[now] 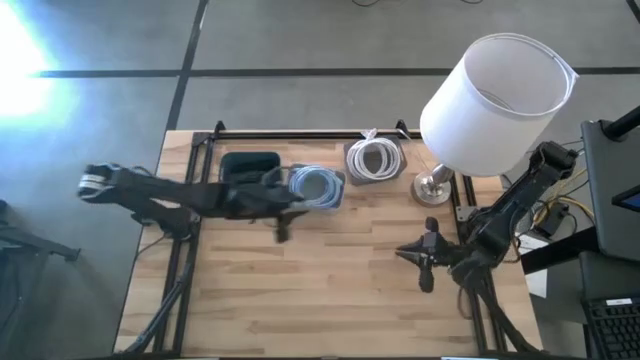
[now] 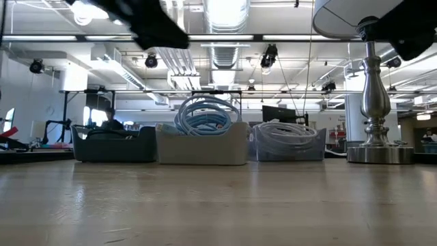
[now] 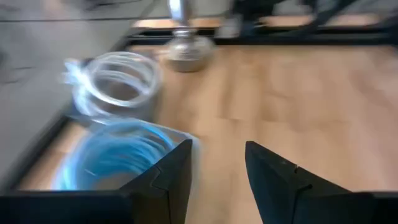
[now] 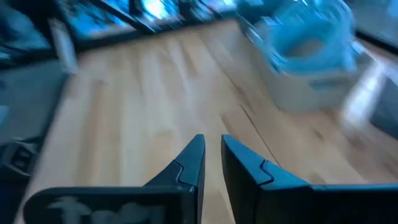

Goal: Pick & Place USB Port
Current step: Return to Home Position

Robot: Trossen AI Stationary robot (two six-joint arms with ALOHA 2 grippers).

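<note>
No USB port can be made out in any view, so its place, heading and long axis can't be told; only cable coils are seen. The left gripper (image 1: pixel 281 222), centre-left of the high view beside the bin of blue cable (image 1: pixel 316 186), is parted and empty. The right gripper (image 1: pixel 427 262), lower right over bare desk (image 1: pixel 330 290), is nearly closed on nothing. Risk: the blue coil gets snagged, or a wrong item is grabbed, since the target isn't located.

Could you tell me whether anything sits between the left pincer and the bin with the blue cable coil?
Nothing visible does. The left pincer hangs open and empty right beside the bin with the blue cable coil, with only bare table under it.
</note>
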